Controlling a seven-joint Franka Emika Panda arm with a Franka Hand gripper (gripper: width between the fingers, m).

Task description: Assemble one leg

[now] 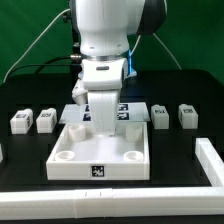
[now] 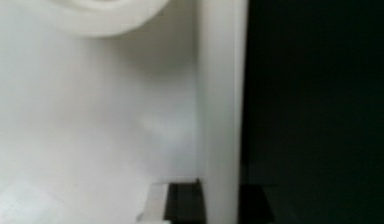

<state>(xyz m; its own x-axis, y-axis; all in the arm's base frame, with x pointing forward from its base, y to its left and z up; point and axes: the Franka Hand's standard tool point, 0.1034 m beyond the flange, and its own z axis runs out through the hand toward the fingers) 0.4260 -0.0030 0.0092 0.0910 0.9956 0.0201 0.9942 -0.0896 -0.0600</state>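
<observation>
The big white slab (image 1: 100, 158) with round corner sockets lies in the middle of the table. My gripper (image 1: 103, 123) is down at its far edge. In the wrist view the gripper (image 2: 223, 192) has one dark finger (image 2: 185, 205) on each side of the slab's raised wall (image 2: 221, 100), with no gap showing. One socket (image 2: 104, 14) shows close by. Four small white legs with tags lie apart from it: two at the exterior view's left (image 1: 20, 122) (image 1: 45, 121) and two at its right (image 1: 159, 116) (image 1: 186, 116). None is held.
The marker board (image 1: 128, 110) lies behind the slab, partly hidden by the arm. A white rail (image 1: 210, 165) runs along the exterior view's right and the front edge. Black table (image 2: 322, 110) lies beside the slab's wall.
</observation>
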